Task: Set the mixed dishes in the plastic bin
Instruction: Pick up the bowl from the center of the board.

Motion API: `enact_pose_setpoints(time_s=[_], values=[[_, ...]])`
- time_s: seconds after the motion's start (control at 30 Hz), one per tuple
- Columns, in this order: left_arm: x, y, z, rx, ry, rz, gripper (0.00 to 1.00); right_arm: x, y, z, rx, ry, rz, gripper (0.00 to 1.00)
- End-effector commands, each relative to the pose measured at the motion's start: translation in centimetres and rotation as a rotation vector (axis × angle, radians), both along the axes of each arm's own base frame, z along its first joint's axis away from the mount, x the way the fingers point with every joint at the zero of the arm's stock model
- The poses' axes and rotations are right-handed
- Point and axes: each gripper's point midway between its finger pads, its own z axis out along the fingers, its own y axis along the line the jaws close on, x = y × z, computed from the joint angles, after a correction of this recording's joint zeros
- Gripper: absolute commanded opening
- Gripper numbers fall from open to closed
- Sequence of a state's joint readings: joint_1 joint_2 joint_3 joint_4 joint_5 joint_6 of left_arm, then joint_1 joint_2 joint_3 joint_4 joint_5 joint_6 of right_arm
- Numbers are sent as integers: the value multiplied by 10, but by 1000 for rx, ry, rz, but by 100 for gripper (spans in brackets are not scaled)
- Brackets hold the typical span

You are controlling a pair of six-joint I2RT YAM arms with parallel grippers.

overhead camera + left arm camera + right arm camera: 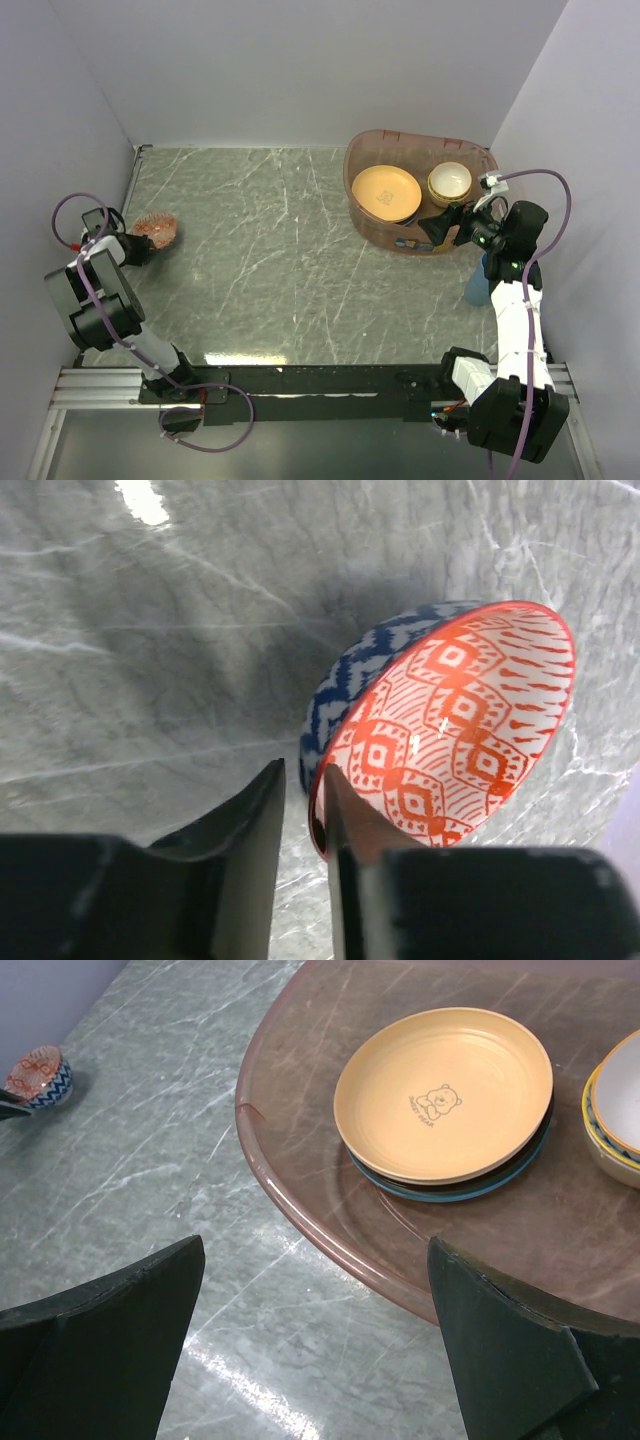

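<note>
Three views record one moment. The top view alone gives the layout. The red-patterned bowl [153, 228] lies at the far left of the grey marbled table [280, 270], well apart from the plastic bin [405, 148] at the far right. A light blue cup [477, 285] stands on the table outside the bin, partly hidden by the right arm.

The left wrist view shows most closely the approach to the bowl. The fingers of the left gripper [302, 775] stand close together astride the rim, one against the orange-red lattice interior, the other outside the blue zigzag wall. A sliver of table shows between that finger and the wall, and we cannot tell whether the rim is pinched. The bowl is tilted, its mouth toward the camera.

The right wrist view shows the right gripper [315, 1250] spread wide and holding nothing, above the bin's near rim. It also adds detail inside the translucent pinkish-brown bin. The yellow-orange plate [445, 1090] bears a small bear drawing and rests on a second plate [470, 1188] with a dark, blue-edged rim. The small cream bowl [620, 1100], yellow-rimmed, sits just beside them.
</note>
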State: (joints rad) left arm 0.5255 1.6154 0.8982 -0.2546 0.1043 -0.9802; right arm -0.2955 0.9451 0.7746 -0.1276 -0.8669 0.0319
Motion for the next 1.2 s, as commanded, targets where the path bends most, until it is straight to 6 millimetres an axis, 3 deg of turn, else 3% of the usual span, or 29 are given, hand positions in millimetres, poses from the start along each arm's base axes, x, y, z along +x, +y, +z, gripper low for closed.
enact_pose_setpoints(time_s=[0.0,0.13,0.33,0.5,0.7,0.73,0.8,0.83,0.9,0.93,1.0,1.03,1.07,1.1,1.17], values=[[15,2,11,6,-68,-39,21,4,-2,24,-29,-74,9,100],[16,-4,15,6,-98,-85,10,4,-2,23,-27,-71,12,100],[17,-20,40,25,-206,-191,1,4,0,22,-22,-69,24,100],[12,-56,71,25,-334,-324,1,1,6,21,-7,-66,61,100],[2,-134,102,33,-481,-515,1,-6,19,21,15,-68,144,100],[1,-157,106,27,-491,-559,1,-6,20,20,16,-68,152,100],[3,-182,127,54,-561,-610,1,-8,24,20,21,-67,171,100],[1,-206,133,52,-574,-653,1,-8,25,21,20,-70,177,100],[1,-225,151,67,-616,-679,1,-10,27,21,23,-72,194,100],[-5,-255,157,51,-630,-748,1,-10,29,21,25,-71,201,100],[-3,-270,175,90,-655,-752,1,-12,32,20,29,-72,219,100],[-10,-297,181,85,-671,-813,1,-13,34,20,30,-71,226,100],[-8,-302,177,116,-642,-802,1,-13,35,20,33,-69,232,100],[-15,-328,189,115,-659,-860,1,-14,37,19,35,-66,240,100],[-14,-346,190,154,-645,-867,1,-15,42,19,35,-66,262,100]])
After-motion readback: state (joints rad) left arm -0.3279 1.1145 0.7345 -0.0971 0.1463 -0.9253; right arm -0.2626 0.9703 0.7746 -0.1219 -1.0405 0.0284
